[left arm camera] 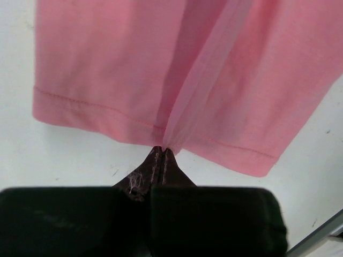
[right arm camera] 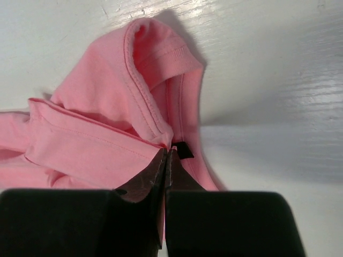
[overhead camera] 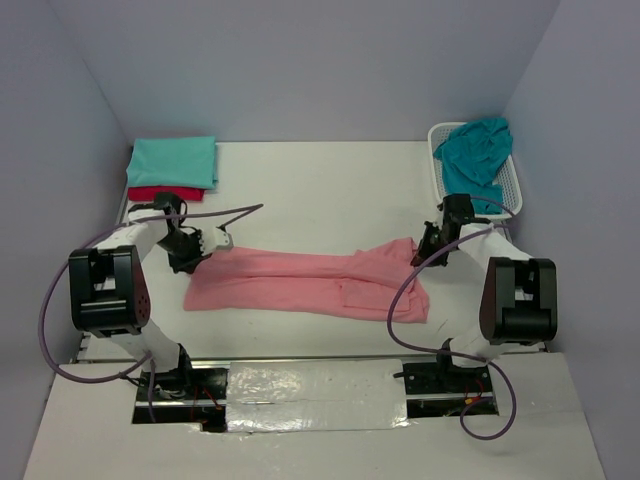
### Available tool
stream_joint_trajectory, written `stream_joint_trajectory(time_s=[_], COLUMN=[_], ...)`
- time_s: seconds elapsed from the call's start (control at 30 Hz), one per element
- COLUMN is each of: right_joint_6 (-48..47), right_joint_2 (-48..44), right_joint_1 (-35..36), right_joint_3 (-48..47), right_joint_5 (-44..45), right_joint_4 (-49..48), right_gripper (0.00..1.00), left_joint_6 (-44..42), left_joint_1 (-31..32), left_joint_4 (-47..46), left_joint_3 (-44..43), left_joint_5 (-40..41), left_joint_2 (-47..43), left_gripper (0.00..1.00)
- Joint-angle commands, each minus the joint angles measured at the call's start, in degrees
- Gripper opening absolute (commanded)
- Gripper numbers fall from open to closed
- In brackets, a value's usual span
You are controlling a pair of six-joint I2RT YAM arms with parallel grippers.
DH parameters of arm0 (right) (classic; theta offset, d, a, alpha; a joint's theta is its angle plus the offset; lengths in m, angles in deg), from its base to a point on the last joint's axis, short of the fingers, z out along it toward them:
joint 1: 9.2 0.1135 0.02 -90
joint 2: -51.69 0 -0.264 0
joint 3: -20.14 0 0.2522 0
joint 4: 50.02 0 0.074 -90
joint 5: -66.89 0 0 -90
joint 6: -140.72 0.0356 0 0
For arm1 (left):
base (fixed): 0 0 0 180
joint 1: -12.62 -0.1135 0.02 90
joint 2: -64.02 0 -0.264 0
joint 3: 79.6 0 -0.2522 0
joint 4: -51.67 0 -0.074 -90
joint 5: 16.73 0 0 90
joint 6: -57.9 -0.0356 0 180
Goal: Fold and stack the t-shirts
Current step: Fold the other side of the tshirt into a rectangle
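Pinched between the closed fingers of the left pincer (left arm camera: 162,155) is the hem of the salmon pink t-shirt (overhead camera: 300,280); its collar end is clamped by the right pincer (right arm camera: 168,154). The shirt is stretched lengthwise across the tabletop (overhead camera: 320,190), with one arm at each end, elbows raised and wrists lowered.

Light: bright, even, overhead.
Shadow: soft, right of the pink shirt (right arm camera: 96,118).
Glare: on the silver tape (overhead camera: 310,385).

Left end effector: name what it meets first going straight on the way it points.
The pink shirt: the left end effector is shut on its hem, and cloth fills the line ahead. Depth beyond is unclear.
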Motion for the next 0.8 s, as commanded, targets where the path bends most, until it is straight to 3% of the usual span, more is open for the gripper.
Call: stream_joint_trajectory(time_s=[0.0,0.37,0.6,0.77], right_joint_6=[-1.8,-2.4,-3.4,-3.3], right_joint_2=[-3.7,-6.3,3.0,6.6], right_joint_1=[-0.2,-0.3,-0.2,0.1], right_joint_3=[-3.5,-10.8,-30.0,-37.9], right_joint_5=[2.7,0.3,-0.1,-2.4], right_joint_4=[2.4,4.6,5.5,7.1], right_gripper=[0.00,0.00,0.00,0.00], left_joint_6=[5.4,15.2,27.5,29.9], left_joint_1=[0.1,0.1,0.1,0.1], left_joint_4=[1.3,2.8,-1.7,-4.3], left_joint_3=[-4.1,-14.2,-24.8,-29.3], left_joint_5=[-2.0,-5.8,-7.4,-6.5], left_joint_2=[1.2,6.3,14.4,15.1], left_gripper=[0.00,0.00,0.00,0.00])
